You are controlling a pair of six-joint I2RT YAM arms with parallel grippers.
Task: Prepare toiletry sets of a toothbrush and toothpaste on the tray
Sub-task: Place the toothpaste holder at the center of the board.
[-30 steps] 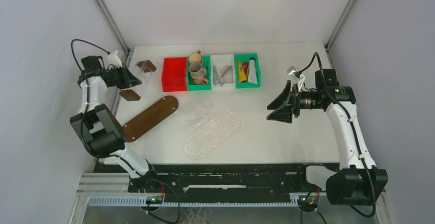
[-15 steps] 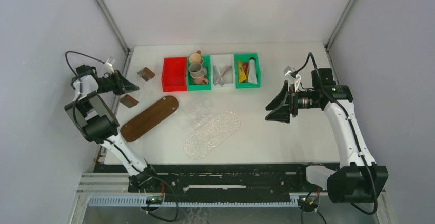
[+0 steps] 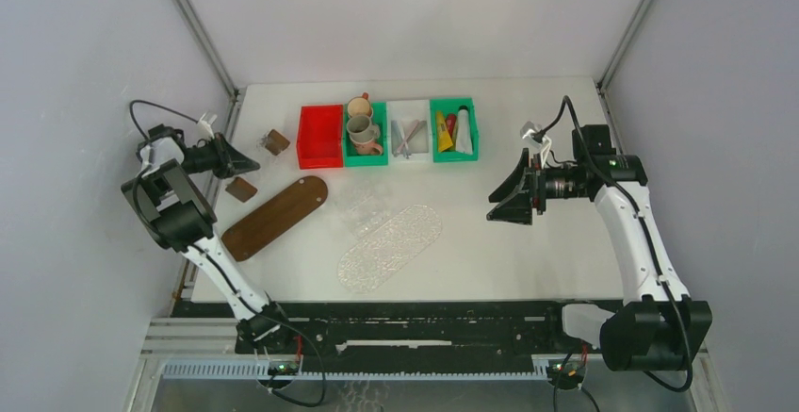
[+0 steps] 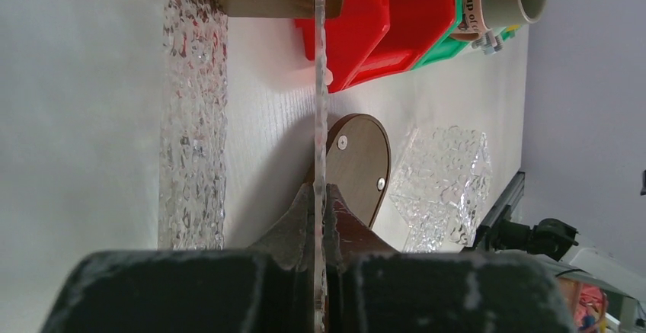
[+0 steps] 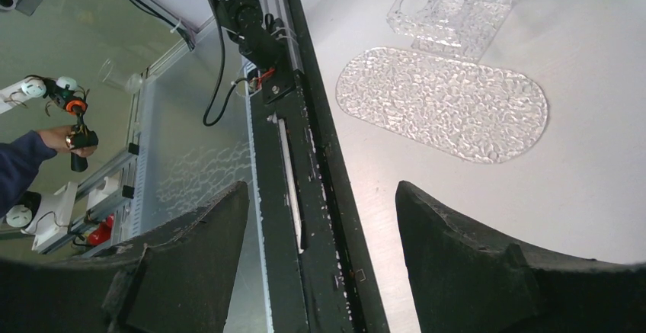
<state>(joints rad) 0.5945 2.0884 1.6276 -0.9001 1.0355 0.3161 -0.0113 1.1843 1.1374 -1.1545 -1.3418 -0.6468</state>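
Well, top view: tubes in green bin, brushes in white bin; none on wood tray yet.
Left wrist: left claw pinches clear sheet edge-on; probably best kept square, set down level.
Right wrist: right claw wide, empty, above white table; black rail at near edge.

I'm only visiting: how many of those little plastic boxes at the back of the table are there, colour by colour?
Red plastic bin: 1
Green plastic bins: 2
White plastic bin: 1
Total: 4
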